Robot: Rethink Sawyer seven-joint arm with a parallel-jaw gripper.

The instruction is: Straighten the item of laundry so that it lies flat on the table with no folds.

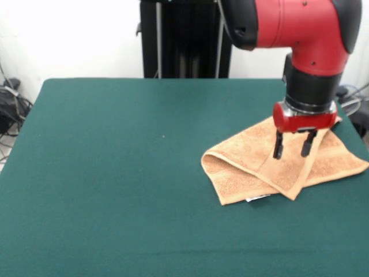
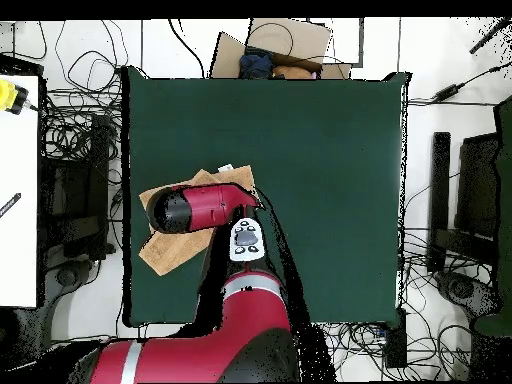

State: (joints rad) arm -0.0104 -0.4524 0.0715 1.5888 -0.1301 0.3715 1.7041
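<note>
You have the towel (image 1: 253, 167) lying folded over itself near 1 side edge of the green table (image 1: 115, 173), its white tag (image 1: 258, 198) at the near edge. Your gripper (image 1: 293, 146) hangs just above it, fingers spread, pinching nothing. Cables (image 2: 75, 130) crowd the floor around the table.

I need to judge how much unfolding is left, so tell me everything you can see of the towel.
The towel is tan-orange terry, folded over itself in overlapping layers with a band-edged flap crossing its middle. A small white tag shows at its front edge. It lies near one side edge of the green table. The open gripper hangs right over the flap; contact is unclear. From overhead, the arm hides much of it.
</note>
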